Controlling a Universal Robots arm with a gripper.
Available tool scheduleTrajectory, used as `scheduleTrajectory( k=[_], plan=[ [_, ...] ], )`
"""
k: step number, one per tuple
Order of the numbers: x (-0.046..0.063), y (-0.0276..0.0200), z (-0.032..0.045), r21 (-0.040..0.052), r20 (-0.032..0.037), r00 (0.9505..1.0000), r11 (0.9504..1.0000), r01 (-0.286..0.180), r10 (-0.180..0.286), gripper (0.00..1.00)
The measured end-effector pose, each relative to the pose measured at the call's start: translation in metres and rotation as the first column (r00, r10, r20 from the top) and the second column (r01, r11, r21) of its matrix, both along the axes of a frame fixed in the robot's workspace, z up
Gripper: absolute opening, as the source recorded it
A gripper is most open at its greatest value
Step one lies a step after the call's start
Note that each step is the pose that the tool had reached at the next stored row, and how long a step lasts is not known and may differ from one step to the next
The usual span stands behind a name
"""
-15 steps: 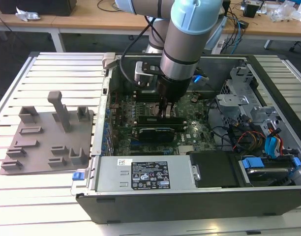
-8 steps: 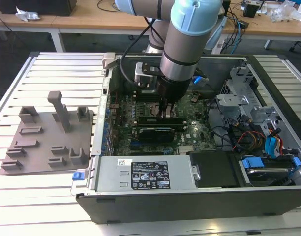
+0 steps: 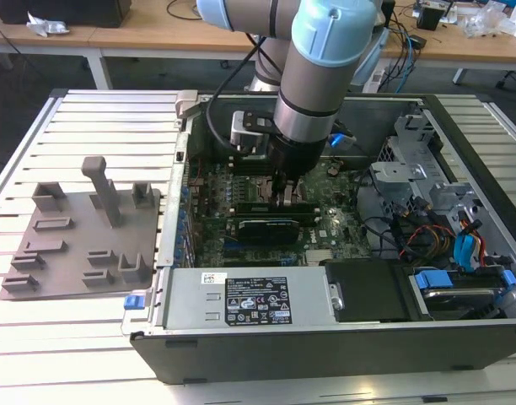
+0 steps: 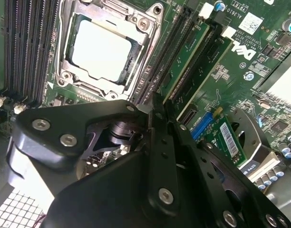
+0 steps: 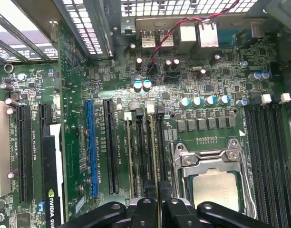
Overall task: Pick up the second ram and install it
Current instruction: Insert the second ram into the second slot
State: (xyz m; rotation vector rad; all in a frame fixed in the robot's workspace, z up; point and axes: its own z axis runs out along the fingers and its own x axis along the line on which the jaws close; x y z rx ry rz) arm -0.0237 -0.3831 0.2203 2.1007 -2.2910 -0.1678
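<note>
The black two-fingered claw (image 4: pixel 160 105) is clenched on the upper edge of the long, flat green circuit-board ram stick (image 4: pixel 183 52). The stick stands in a black motherboard slot (image 5: pixel 157 142) beside the silver processor socket (image 4: pixel 105 47).

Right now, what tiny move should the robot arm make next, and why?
Probably a gentle push straight down. In the second wrist view the gripper sits around the middle of the second ram, which already stands in a black slot beside the processor socket, next to another green stick. I can't tell whether it is fully seated.
</note>
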Motion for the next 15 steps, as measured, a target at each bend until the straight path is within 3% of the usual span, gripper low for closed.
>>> scheduleTrajectory(
  k=[5,6,8,10,12,14,15],
  plan=[
    [0.000,0.0001,-0.0021,0.0007,0.0007,1.0000,1.0000,0.000,0.000,0.15],
    [0.000,0.0001,-0.0020,0.0003,0.0001,1.0000,1.0000,0.000,0.000,0.21],
    [0.000,0.0000,0.0001,-0.0001,0.0000,1.0000,1.0000,0.000,0.000,0.21],
    [0.000,0.0001,0.0186,0.0001,0.0001,1.0000,1.0000,0.000,0.000,0.21],
    [0.000,0.0008,0.0291,-0.0020,0.0000,1.0000,1.0000,0.000,0.000,0.20],
    [0.000,0.0012,0.0450,-0.0034,0.0001,1.0000,1.0000,0.000,0.000,0.10],
    [0.000,0.0013,0.0453,-0.0031,0.0002,1.0000,1.0000,0.000,0.000,0.10]
  ],
)
